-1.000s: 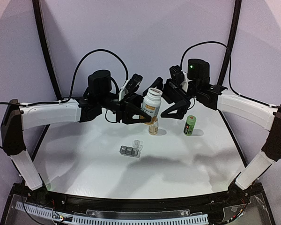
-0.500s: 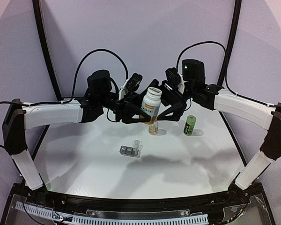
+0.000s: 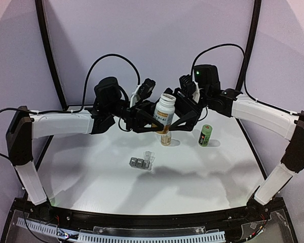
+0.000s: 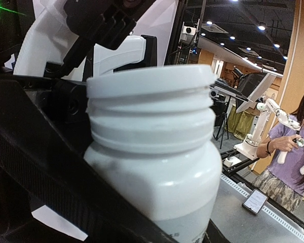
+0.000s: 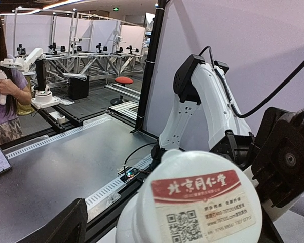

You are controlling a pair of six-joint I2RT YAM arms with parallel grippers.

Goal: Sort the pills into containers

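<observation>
My left gripper (image 3: 153, 124) is shut on a white pill bottle (image 3: 165, 110) and holds it upright above the table. In the left wrist view the bottle (image 4: 154, 152) fills the frame, with its white screw cap (image 4: 151, 81) on. My right gripper (image 3: 181, 119) is open, its jaws to either side of the bottle's top. The right wrist view looks down on the labelled cap (image 5: 202, 202), and one finger (image 5: 61, 228) stands apart from it on the left. The grey strip of containers (image 3: 140, 162) lies on the table below, one clear lid raised.
A small amber bottle (image 3: 165, 137) stands on the white table just under the held bottle. A green cylindrical bottle (image 3: 205, 135) stands to its right. The purple back wall is close behind both arms.
My right gripper has moved left, up to the white bottle, and now straddles its cap. My left gripper still holds the bottle in about the same place.
</observation>
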